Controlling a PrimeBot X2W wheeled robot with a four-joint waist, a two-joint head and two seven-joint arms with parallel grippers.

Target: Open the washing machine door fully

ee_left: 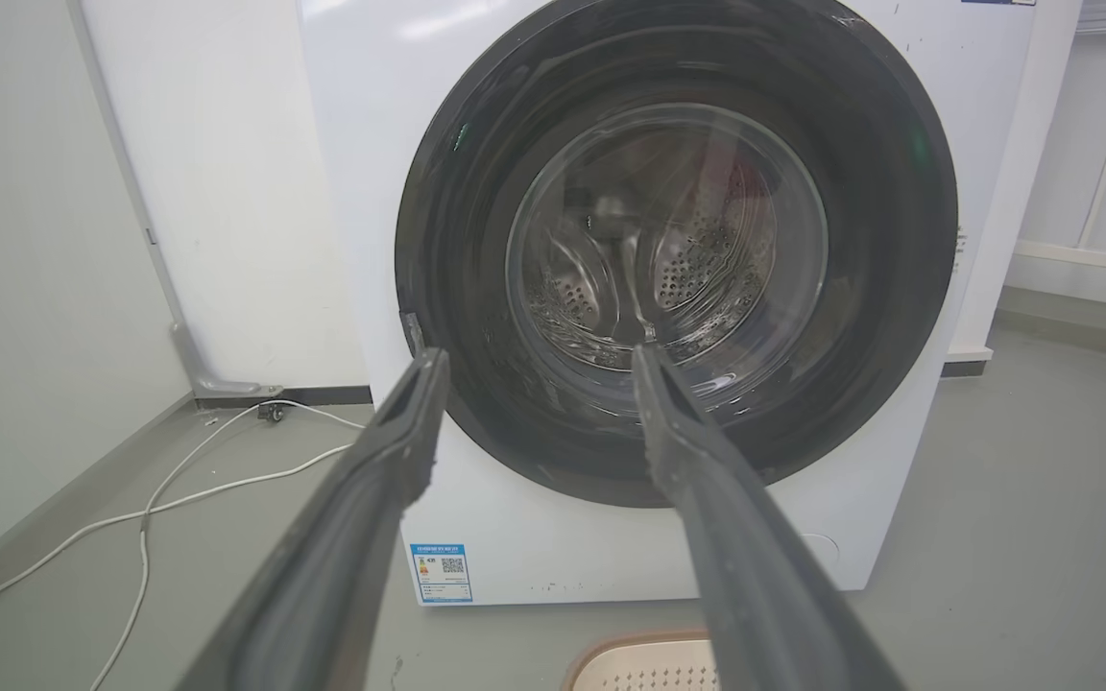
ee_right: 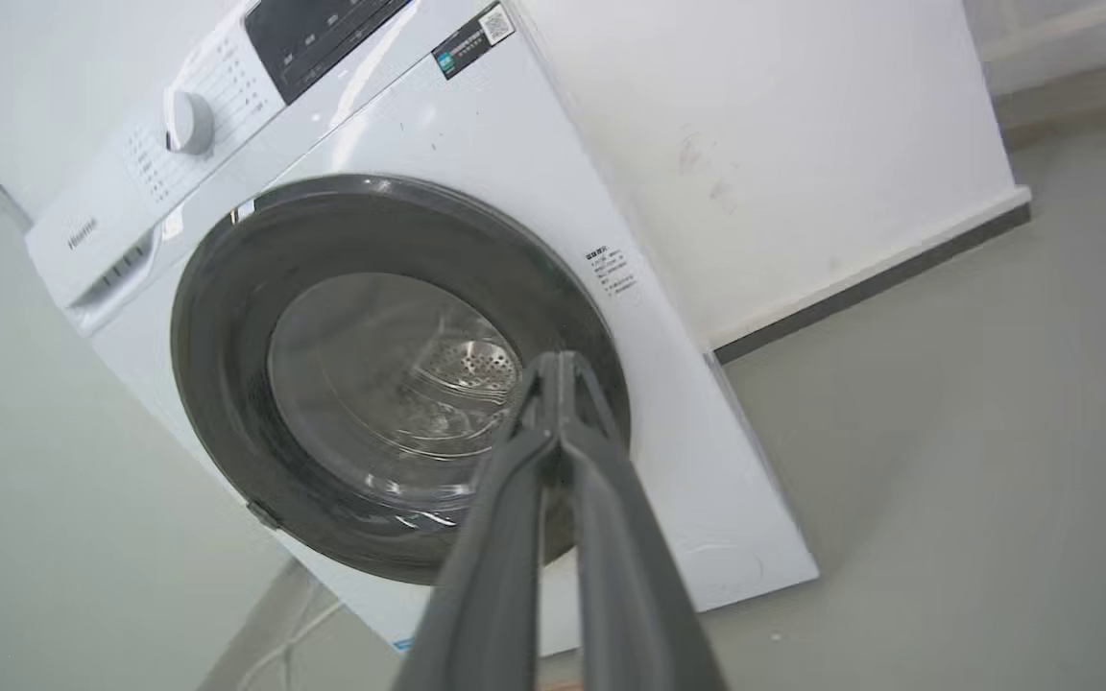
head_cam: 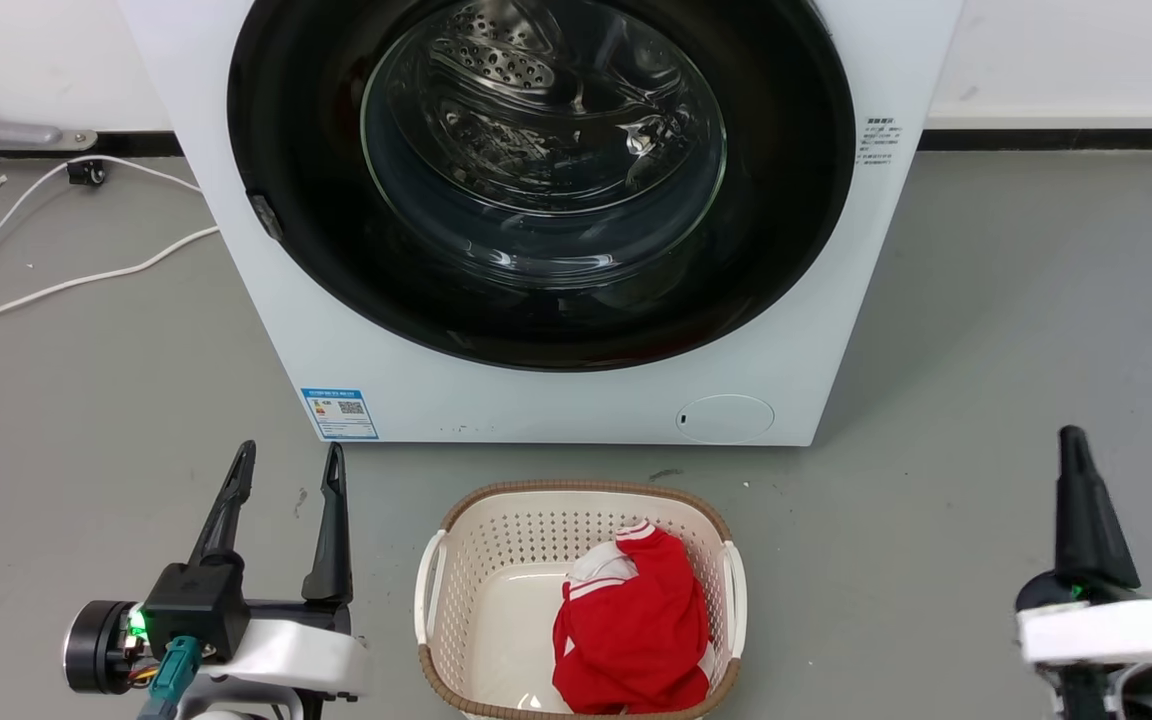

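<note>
The washing machine door looks closed. Before the washing machine, the left gripper gapes empty; the right gripper is pinched together, empty.

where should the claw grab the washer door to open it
Likely the small grey tab on the left rim of the round glossy black washing machine door. The door sits flush with the white machine front, so that tab looks the only raised edge. Come from the left with the open left claw.
</note>
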